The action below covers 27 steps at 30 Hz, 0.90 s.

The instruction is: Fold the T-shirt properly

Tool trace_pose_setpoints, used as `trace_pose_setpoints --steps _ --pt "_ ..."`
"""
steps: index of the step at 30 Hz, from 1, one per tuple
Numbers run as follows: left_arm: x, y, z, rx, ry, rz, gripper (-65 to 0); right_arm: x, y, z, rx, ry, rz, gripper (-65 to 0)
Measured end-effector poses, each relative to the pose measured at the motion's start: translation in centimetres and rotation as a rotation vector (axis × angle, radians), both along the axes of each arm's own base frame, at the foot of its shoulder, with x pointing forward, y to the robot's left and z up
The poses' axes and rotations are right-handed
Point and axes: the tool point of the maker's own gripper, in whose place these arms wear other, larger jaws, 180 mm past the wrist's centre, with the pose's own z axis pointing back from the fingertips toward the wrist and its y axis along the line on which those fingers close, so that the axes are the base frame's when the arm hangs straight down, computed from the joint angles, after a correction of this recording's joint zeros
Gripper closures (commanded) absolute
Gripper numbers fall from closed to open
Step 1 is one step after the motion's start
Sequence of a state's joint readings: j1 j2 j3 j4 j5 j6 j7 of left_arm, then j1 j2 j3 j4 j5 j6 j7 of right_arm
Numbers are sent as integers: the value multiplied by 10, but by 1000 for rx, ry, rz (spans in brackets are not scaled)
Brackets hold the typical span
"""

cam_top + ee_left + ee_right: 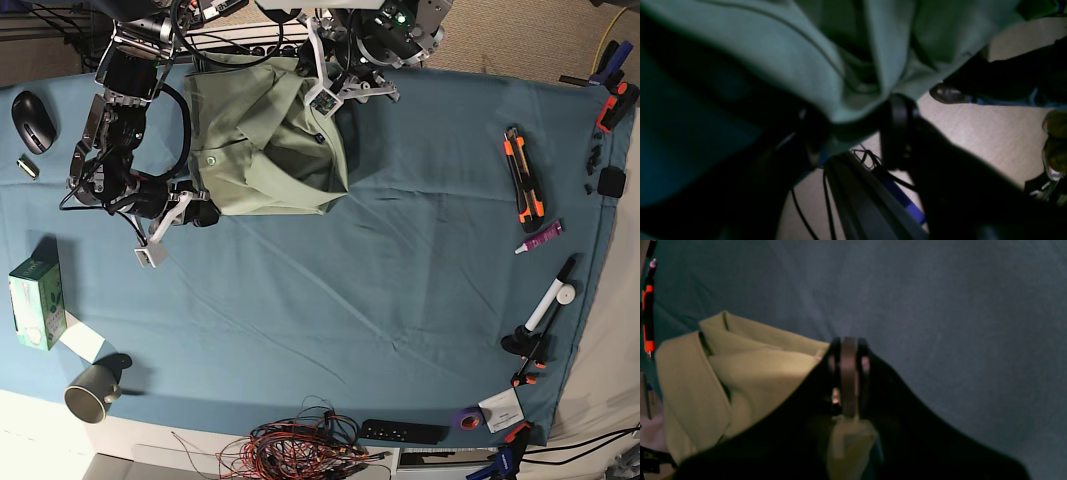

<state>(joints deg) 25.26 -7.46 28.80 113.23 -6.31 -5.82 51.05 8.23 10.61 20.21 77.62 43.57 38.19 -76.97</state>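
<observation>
The pale sage-green T-shirt (260,140) lies bunched in overlapping folds at the back left of the table. My left gripper (322,98) sits over its right part. In the left wrist view a hanging fold of the T-shirt (790,50) fills the gap between the dark fingers of the left gripper (855,133), which are still open and closing on it. My right gripper (195,213) is at the shirt's front left corner. In the right wrist view the right gripper (848,346) is shut, with a strip of the T-shirt (750,373) pinched between its fingers.
The blue-teal table cloth (400,300) covers the table. A mouse (32,108), a green box (32,303) and a mug (90,395) lie along the left side. An orange utility knife (525,170) lies at the right and a cable bundle (300,450) at the front edge. A person's shoe (947,93) stands on the floor beyond the table.
</observation>
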Motion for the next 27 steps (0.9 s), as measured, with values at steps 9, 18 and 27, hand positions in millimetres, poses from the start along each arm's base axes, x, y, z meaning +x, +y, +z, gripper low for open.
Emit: trace_pose_setpoints --steps 9,18,27 --pt "0 2 -2 23 3 -37 0 0 0 0 0 0 0 0" --pt "14 27 15 133 -84 -30 0 -8 -12 4 -10 24 21 0" --pt "46 30 25 152 -180 -27 0 -20 -8 6 72 18 17 0"
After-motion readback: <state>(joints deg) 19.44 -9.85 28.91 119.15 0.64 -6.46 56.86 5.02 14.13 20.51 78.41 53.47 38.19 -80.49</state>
